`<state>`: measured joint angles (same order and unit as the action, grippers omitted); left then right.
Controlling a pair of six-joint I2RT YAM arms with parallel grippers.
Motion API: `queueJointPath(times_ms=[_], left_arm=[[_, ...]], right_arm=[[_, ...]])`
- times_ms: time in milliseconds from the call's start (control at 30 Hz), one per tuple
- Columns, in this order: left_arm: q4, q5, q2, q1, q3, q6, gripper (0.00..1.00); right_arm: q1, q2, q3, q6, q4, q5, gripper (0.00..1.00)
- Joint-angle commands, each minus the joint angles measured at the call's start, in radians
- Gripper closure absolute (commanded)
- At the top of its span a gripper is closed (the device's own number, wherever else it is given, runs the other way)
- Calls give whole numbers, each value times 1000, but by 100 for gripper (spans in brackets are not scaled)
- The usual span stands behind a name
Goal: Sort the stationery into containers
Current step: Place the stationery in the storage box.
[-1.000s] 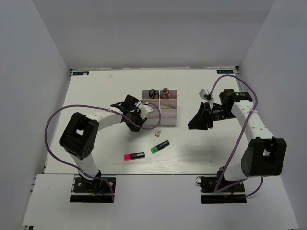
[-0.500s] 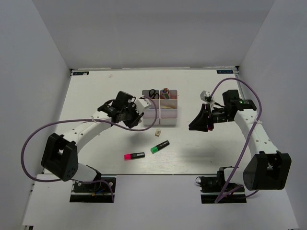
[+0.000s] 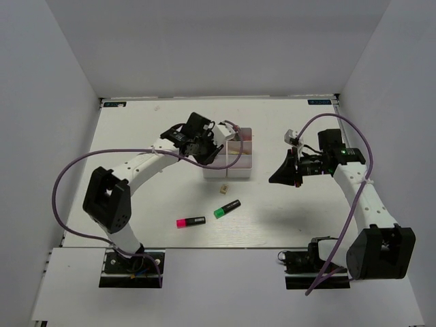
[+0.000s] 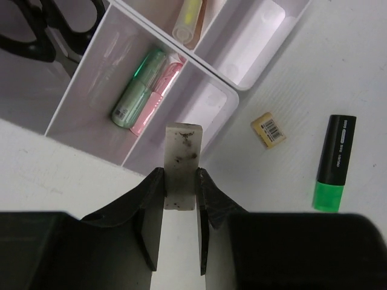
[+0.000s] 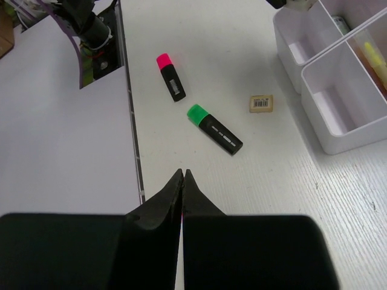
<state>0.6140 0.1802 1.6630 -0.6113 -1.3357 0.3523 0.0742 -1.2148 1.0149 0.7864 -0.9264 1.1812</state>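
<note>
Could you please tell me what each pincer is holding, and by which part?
The left pincer grips a white eraser by its near end; the right pincer is shut, empty.

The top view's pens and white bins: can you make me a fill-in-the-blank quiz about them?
The left gripper grips a white ___.
The right gripper is shut and holds ___.
On the table, near the pink highlighter, lies a ___ one.
The scissors in the bins have ___ handles.
Missing: eraser; nothing; green; black.

The bins (image 4: pixel 211 99) are smooth, translucent white plastic, slightly glossy. The table (image 5: pixel 290 181) looks matt white with a fine streaky grain; the green highlighter (image 4: pixel 334 162) is glossy plastic.
</note>
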Motion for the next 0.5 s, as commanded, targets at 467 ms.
queueJointPath(times_ms=[467], left_arm=[[20, -62, 141, -25, -149, -1, 64]], right_arm=[[-1, 29, -13, -62, 69, -12, 100]])
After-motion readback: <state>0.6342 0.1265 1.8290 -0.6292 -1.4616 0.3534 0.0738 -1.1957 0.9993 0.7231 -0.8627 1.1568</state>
